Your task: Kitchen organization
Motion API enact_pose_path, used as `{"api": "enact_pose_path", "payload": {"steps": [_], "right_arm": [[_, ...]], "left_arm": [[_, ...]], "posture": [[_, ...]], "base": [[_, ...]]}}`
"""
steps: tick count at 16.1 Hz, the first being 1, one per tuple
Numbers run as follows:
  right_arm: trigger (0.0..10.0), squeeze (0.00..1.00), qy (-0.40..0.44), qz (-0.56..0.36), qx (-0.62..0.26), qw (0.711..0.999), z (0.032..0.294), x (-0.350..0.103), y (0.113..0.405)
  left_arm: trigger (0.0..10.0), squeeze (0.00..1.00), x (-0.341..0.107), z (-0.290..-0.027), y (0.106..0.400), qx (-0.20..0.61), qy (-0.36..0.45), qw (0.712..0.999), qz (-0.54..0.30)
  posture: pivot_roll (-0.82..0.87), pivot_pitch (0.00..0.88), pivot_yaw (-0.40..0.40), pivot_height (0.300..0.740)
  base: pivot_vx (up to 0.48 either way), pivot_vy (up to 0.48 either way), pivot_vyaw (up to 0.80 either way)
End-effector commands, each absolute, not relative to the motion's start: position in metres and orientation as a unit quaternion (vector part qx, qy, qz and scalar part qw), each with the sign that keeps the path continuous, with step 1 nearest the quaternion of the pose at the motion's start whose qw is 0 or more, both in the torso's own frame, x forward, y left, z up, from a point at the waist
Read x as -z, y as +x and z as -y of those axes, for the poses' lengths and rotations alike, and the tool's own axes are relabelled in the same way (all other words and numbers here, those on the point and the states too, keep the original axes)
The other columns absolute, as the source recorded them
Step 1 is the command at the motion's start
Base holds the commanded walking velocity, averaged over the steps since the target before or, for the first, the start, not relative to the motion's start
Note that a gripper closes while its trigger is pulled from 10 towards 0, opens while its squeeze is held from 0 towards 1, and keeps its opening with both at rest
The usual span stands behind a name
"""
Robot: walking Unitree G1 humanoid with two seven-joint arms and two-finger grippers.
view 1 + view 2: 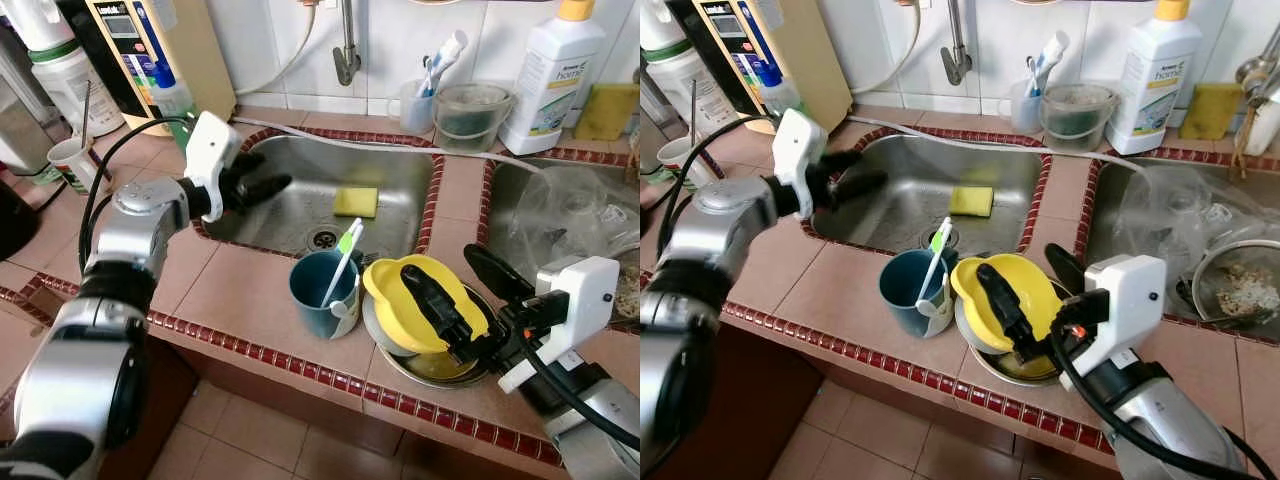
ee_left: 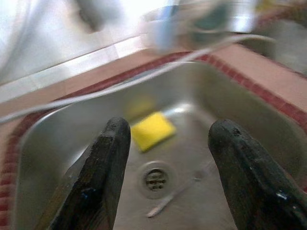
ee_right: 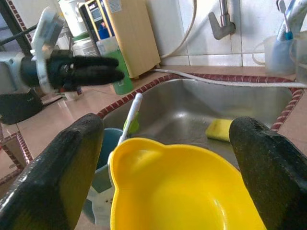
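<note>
- Black fingers of the right tool (image 1: 455, 300) stand spread wide over a yellow bowl (image 1: 425, 300), one finger lying across the bowl's inside, the other past its far rim; nothing is clamped.
- Under the yellow bowl sits a steel bowl (image 1: 400, 360), on the tiled worktop (image 1: 240, 290) at the front edge.
- Just beside the bowls stands a blue mug (image 1: 318, 295) with a white-and-green toothbrush (image 1: 343, 258) leaning in it.
- Left tool (image 1: 262, 187) hovers over the near-left corner of the steel sink (image 1: 400, 170), its fingers parted and empty.
- On the sink floor lies a yellow sponge (image 1: 356, 201), near the drain (image 1: 322, 238).
- Behind the sink, a clear cup with toothbrushes (image 1: 420, 100), a plastic jug (image 1: 472, 115) and a white detergent bottle (image 1: 550, 75) stand along the wall.
</note>
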State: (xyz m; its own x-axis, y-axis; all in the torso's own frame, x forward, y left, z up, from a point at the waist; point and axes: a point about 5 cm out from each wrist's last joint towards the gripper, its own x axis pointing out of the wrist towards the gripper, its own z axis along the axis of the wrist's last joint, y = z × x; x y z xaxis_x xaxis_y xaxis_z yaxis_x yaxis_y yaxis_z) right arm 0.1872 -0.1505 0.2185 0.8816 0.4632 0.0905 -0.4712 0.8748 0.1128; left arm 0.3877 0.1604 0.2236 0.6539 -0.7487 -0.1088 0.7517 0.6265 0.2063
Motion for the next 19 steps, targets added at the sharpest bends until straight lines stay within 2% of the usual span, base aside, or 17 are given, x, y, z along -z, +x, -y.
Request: {"api": "enact_pose_path", "payload": {"steps": [1, 5, 13, 17, 19], "right_arm": [[10.0, 0.00, 0.064, 0.030, -0.251, 0.965, 0.149, -0.217, 0.189], [10.0, 0.00, 0.053, 0.032, -0.248, 0.967, 0.150, -0.214, 0.193], [10.0, 0.00, 0.042, 0.029, -0.243, 0.969, 0.152, -0.207, 0.197], [10.0, 0.00, 0.038, 0.029, -0.243, 0.969, 0.153, -0.206, 0.197], [10.0, 0.00, 0.038, 0.029, -0.243, 0.969, 0.153, -0.205, 0.198]], "left_arm": [[10.0, 0.00, -0.223, -0.159, 0.380, 0.453, 0.134, 0.881, -0.012], [10.0, 0.00, -0.218, -0.139, 0.358, 0.502, 0.120, 0.857, -0.012], [10.0, 0.00, -0.215, -0.110, 0.332, 0.538, 0.041, 0.841, -0.039], [10.0, 0.00, -0.216, -0.108, 0.322, 0.567, 0.028, 0.821, -0.055], [10.0, 0.00, -0.216, -0.102, 0.318, 0.567, 0.025, 0.822, -0.056]], "posture": [[-0.23, 0.071, 0.132, 0.740], [-0.22, 0.065, 0.131, 0.740], [-0.22, 0.063, 0.130, 0.740], [-0.22, 0.063, 0.132, 0.740], [-0.22, 0.061, 0.131, 0.740]], "base": [[0.000, 0.000, 0.00], [0.000, 0.000, 0.00], [0.000, 0.000, 0.00], [0.000, 0.000, 0.00], [0.000, 0.000, 0.00]]}}
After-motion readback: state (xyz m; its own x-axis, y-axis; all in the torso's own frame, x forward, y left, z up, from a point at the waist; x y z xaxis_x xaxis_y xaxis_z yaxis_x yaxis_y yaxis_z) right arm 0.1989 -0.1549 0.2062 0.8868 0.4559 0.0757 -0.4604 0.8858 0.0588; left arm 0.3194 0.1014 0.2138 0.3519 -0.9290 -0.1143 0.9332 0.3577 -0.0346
